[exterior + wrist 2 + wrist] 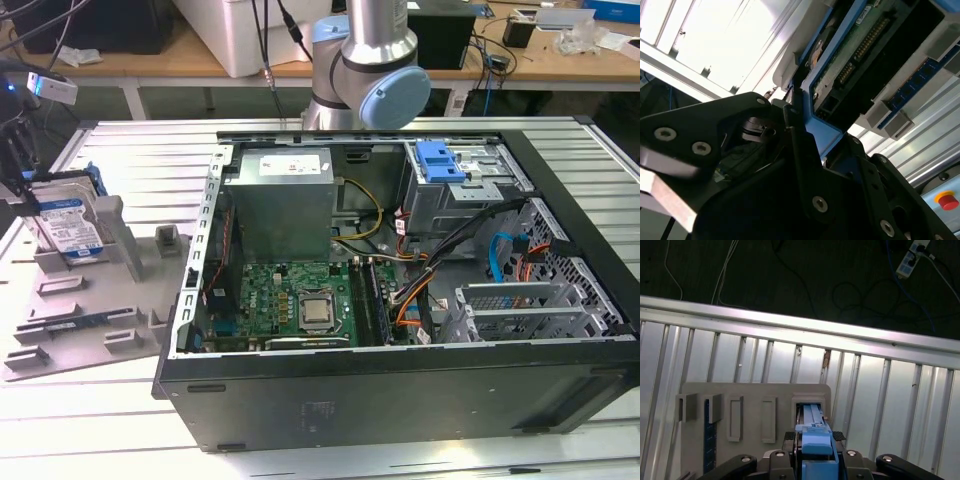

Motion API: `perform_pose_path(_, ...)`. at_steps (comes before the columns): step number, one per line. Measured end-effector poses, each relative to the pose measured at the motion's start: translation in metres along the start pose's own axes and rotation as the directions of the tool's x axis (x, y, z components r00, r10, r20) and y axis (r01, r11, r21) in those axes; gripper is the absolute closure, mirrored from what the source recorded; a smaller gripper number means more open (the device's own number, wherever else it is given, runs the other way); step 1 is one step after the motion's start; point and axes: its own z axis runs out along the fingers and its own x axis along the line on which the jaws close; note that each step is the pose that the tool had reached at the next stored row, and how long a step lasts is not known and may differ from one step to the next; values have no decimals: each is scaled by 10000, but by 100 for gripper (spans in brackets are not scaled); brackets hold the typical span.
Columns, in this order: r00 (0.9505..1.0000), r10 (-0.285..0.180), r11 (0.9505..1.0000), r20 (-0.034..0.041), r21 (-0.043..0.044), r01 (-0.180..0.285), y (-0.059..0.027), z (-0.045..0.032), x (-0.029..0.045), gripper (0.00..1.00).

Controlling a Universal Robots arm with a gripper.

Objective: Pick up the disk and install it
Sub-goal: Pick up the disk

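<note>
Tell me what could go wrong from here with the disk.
The disk stands upright in the grey holder with the gripper at it; a skewed pull may jam it in the slot. Loose cables cross the computer case and might snag it.

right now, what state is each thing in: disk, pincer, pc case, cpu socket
disk: upright in the grey holder, not yet installed
pincer: shut on the disk's blue rail
pc case: on its side, side panel off
cpu socket: no cooler on it
</note>
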Motion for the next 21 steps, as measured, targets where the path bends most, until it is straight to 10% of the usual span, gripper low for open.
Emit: perform_pose_path(21,10000,0,10000,1,-1,0,2,0,1,63)
